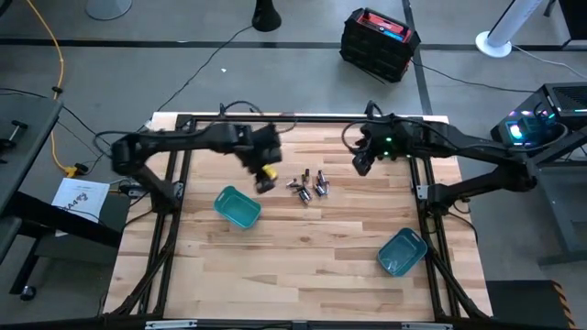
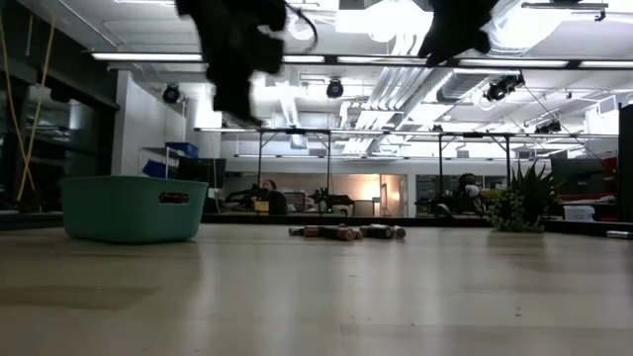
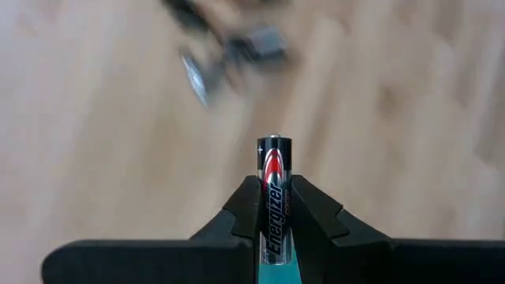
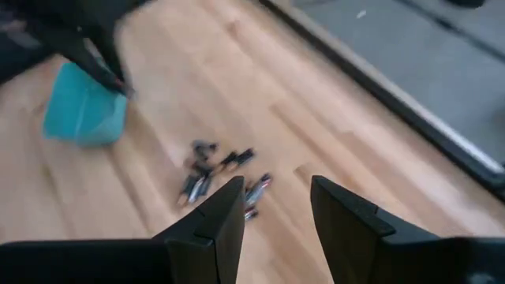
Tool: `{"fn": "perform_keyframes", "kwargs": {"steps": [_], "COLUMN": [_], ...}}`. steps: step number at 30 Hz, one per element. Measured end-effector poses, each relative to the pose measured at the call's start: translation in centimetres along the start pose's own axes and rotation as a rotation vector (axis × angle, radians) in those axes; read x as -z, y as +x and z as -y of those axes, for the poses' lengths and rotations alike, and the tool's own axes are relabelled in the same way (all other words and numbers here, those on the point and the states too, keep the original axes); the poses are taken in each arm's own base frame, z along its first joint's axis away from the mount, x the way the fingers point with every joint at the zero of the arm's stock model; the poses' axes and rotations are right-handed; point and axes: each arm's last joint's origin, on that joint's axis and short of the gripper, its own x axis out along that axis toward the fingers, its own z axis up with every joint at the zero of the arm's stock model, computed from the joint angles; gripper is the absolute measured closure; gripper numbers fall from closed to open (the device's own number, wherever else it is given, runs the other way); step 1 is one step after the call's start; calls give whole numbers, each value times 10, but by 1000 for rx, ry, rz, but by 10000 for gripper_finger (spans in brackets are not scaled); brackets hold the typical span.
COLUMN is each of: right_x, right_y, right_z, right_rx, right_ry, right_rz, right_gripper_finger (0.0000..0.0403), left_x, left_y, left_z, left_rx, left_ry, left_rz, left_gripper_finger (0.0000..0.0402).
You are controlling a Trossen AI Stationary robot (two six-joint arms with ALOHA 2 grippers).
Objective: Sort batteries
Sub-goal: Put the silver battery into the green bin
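Sorting looks barely begun: left end effector (image 3: 274, 207) clamps one black-and-silver cylindrical battery (image 3: 274, 189) above the wooden bench (image 1: 303, 247) beside the loose silvery cells (image 1: 309, 186), near a teal plastic bin (image 1: 238, 208), while right end effector (image 4: 274, 209) hovers open to the right of that pile.

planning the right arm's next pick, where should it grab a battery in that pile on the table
Take an outer cell of the batteries at mid-body, jaws across its width, coming straight down. They lie flat on the table in a tight cluster, so the ends are crowded. The open right gripper hangs high up, to the right of them.
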Motion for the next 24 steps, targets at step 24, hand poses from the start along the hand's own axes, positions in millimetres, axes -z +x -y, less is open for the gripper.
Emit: {"fn": "perform_keyframes", "kwargs": {"steps": [24], "right_x": [29], "right_y": [216], "right_z": [-10], "right_rx": [-92], "right_ry": [42], "right_rz": [-494], "right_gripper_finger": [263], "left_x": [122], "left_y": [74], "left_z": [31], "left_rx": [-112], "left_ry": [-396], "left_rz": [-268], "left_gripper_finger": [370]}}
